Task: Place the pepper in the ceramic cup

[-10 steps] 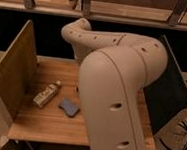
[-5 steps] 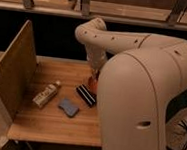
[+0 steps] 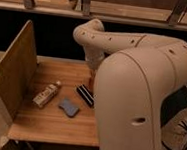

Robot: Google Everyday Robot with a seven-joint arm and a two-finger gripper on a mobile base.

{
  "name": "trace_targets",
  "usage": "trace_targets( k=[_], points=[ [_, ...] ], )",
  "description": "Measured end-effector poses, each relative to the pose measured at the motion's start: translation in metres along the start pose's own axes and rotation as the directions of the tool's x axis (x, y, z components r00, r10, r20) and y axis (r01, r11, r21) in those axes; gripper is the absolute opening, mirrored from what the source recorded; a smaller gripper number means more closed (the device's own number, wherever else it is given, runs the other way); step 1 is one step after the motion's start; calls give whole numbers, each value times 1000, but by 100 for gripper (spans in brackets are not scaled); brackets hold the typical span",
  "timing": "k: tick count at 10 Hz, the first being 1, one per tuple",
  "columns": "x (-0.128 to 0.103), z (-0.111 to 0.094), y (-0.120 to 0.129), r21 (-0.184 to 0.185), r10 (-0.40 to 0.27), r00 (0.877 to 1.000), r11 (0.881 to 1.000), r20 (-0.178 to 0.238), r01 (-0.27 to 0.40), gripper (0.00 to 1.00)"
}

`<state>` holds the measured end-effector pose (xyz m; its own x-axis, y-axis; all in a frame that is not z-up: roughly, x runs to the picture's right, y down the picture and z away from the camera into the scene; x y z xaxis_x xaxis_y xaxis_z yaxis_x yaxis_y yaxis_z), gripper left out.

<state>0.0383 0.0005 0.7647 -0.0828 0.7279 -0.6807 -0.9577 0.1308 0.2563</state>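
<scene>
My arm (image 3: pixel 135 94) fills the right half of the camera view. It bends at an elbow (image 3: pixel 91 31) and comes down over the middle of the wooden table (image 3: pixel 47 122). Its lower end (image 3: pixel 92 64) drops behind the arm's own bulk, and the gripper is hidden there, just beyond the black block; it is shut. Whether it holds anything does not show. The pepper and the ceramic cup are out of sight, presumably behind the arm.
A cream white-capped bottle (image 3: pixel 46 94) lies on its side at the table's left. A small blue object (image 3: pixel 69 107) lies next to it, with a black rectangular block (image 3: pixel 85 95) further right. A sliver of orange (image 3: pixel 91 83) peeks out by the arm. A wooden side panel (image 3: pixel 11 73) walls the left.
The arm's bulk has shifted to the right, uncovering the black block and the table's middle. The bottle and the blue object have stayed put.
</scene>
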Motion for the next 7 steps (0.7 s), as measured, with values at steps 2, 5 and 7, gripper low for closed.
trace_targets(
  k=[2, 5, 7],
  points=[
    [8, 21, -4, 35, 17, 998, 999, -56, -15, 0],
    [16, 36, -20, 70, 65, 992, 996, -106, -58, 0],
    [22, 43, -28, 89, 91, 987, 993, -136, -79, 0]
  ],
)
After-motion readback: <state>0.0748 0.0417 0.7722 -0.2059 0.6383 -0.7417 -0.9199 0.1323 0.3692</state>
